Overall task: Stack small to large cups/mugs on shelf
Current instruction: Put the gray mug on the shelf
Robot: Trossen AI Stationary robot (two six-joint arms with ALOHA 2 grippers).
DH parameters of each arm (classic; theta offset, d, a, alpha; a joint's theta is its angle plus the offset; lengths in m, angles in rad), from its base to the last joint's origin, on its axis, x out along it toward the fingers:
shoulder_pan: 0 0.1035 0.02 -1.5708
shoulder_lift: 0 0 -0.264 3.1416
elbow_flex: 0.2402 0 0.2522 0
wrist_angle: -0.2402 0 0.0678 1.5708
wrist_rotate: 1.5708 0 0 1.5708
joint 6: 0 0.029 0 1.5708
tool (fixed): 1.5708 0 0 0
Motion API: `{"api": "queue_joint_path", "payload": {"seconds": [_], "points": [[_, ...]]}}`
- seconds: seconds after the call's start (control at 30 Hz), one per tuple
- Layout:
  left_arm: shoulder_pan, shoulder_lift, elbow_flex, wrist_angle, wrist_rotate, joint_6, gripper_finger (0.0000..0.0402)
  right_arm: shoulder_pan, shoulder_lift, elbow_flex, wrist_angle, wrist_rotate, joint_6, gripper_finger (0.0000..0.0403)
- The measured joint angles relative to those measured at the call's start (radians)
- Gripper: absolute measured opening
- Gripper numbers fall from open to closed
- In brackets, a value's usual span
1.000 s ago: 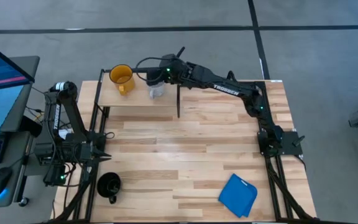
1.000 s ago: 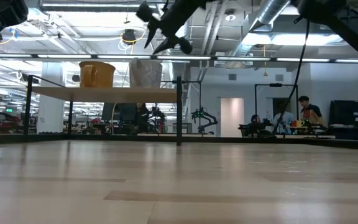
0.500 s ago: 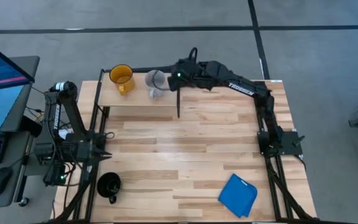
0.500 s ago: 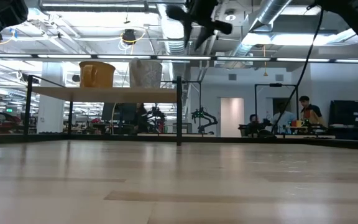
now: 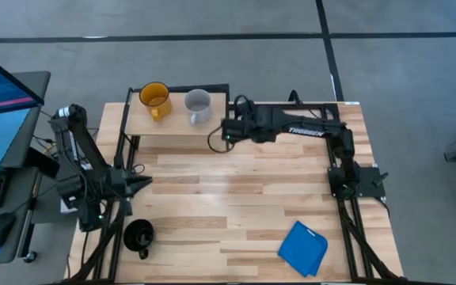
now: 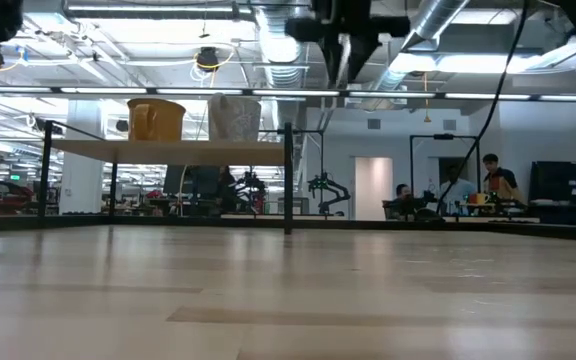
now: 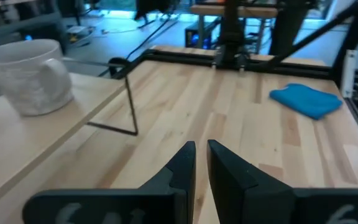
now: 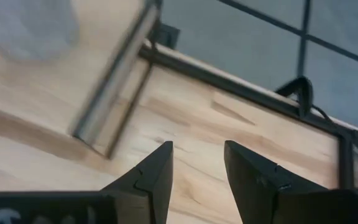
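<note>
1. Raised light-wood shelf with black metal frame (image 5: pixel 172 125) sits at the upper left of the slatted wooden bench (image 5: pixel 244 198) in the high view.
2. Yellow-orange handled mug (image 5: pixel 154 98) stands upright on the shelf's left part; pale grey-white handled mug (image 5: pixel 198 105) stands upright just beside it to the right, not touching. Low view: both on the shelf top, yellow-orange (image 6: pixel 155 119), grey-white (image 6: pixel 233 117).
3. Glossy black handled mug (image 5: pixel 139 236) rests on the bench at lower left of the high view, well apart from the shelf.
4. Right hand (image 5: pixel 252 119) is centre-top of the high view, just right of the shelf's right edge, near the grey-white mug but clear of it. Right wrist view: fingers (image 8: pixel 154 177) spread, nothing between them.
5. Left hand (image 5: pixel 142 182) is at the left of the high view, between shelf and black mug. Left wrist view: fingers (image 7: pixel 185 165) pressed together, nothing held; grey-white mug (image 7: pixel 30 74) in the upper left.
6. Blue folded cloth (image 5: pixel 303 248) lies at lower right of the bench.
</note>
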Motion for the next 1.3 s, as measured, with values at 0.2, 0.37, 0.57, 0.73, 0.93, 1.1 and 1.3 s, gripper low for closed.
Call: {"api": "queue_joint_path", "payload": {"seconds": [0.2,0.37,0.57,0.73,0.93,1.1,1.3], "points": [[0.03,-0.031,0.0,0.004,0.004,0.031,0.0032,0.045,-0.004,-0.183,-0.004,-0.004,0.084,0.0169],[0.03,-0.046,0.0,0.036,0.007,0.096,0.0032,0.1,-0.007,-0.328,-0.004,-0.047,0.123,0.0169],[0.03,-0.055,0.0,0.041,0.006,0.147,0.0032,0.174,-0.12,-0.429,-0.008,-0.069,0.183,0.0169],[0.03,-0.056,0.0,0.036,-0.003,0.187,0.0032,0.228,-0.245,-0.439,-0.002,-0.043,0.046,0.0169],[0.03,-0.057,0.0,0.036,-0.02,0.207,0.0032,0.302,-0.369,-0.439,0.105,-0.084,0.0,0.0169],[0.03,-0.068,0.0,0.035,-0.02,0.24,0.0032,0.356,-0.47,-0.439,0.161,-0.004,-0.042,0.0169],[0.03,-0.081,0.0,0.035,-0.02,0.278,0.0032,0.379,-0.558,-0.445,0.167,0.061,-0.063,0.0169]]}}
